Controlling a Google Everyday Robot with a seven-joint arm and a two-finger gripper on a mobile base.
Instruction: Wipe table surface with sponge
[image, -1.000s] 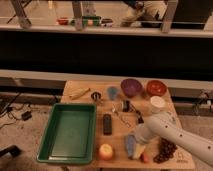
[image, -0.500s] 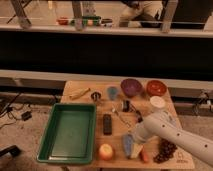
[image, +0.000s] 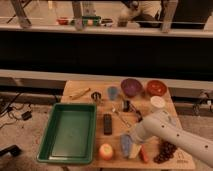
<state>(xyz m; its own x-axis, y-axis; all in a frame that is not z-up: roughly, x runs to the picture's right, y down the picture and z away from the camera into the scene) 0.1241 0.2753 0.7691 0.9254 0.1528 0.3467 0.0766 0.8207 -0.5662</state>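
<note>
The sponge (image: 125, 145) is a small blue-grey block with a pale yellow face on its right side. It lies near the front edge of the light tan wooden table surface (image: 85, 86), between a peach-coloured fruit and a red piece of fruit. My white arm reaches in from the lower right. My gripper (image: 133, 135) is at the arm's end, right over the sponge's upper right part. The arm hides most of the gripper. It most likely holds the sponge.
A green plastic tray (image: 54, 131) fills the table's left side. A black remote (image: 107, 123) lies beside it, with the peach-coloured fruit (image: 105, 151) in front. Grapes (image: 165, 150) lie at the front right. A blue cup (image: 113, 92), purple bowl (image: 131, 86), red bowl (image: 156, 87), white cup (image: 157, 102) and banana (image: 80, 93) stand at the back.
The arm's end has moved a little to the left and toward the table's front edge, and the sponge has moved a little to the left with it. The other objects on the table have not moved.
</note>
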